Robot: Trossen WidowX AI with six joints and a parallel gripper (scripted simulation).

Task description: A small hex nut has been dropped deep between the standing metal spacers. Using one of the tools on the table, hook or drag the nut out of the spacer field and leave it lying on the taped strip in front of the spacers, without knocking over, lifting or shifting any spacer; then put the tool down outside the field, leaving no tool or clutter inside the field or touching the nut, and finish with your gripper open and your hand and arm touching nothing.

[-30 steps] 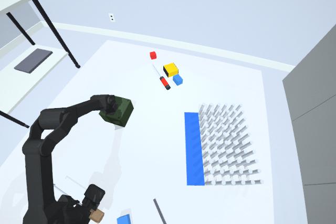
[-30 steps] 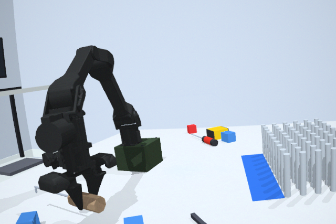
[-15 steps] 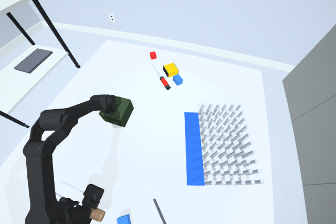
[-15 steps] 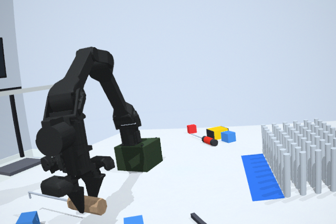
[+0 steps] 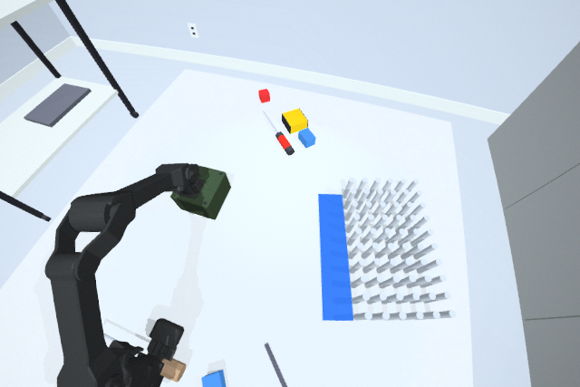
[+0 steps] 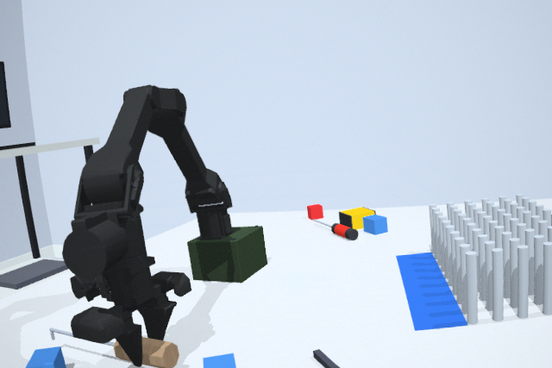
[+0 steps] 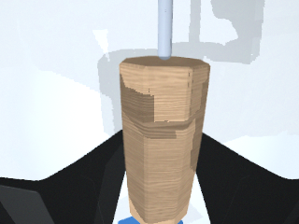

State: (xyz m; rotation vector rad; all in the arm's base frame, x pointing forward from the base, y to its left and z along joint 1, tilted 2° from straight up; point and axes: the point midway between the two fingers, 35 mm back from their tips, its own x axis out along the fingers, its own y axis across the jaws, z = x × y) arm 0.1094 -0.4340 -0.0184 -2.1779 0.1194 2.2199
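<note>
Gripper [image 6: 150, 352] [image 7: 160, 137] closed on the wooden handle [image 5: 172, 370] [image 6: 153, 352] [image 7: 161, 140] of a thin-shafted hook tool, well apart from the spacers [image 5: 391, 246] [image 6: 497, 283]. Blue strip [image 5: 334, 256] [image 6: 428, 292] lies along their front edge. Hex nut not discernible among the spacers; its position cannot be told. Handle clearance above table [image 5: 262, 256] [image 6: 303, 292] uncertain.

So the wooden-handled hook tool [image 5: 173, 370] [image 6: 151, 352] [image 7: 161, 140] has a chunky faceted tan grip and a thin grey shaft, bent at the tip, and it's pretty much sideways. The metal spacers [image 5: 391, 246] [image 6: 498, 283] are skinny grey cylinders, all upright in rows. Taped strip [image 5: 333, 256] [image 6: 428, 292] is flat, blue, right alongside them. Can't make out the nut.
</note>
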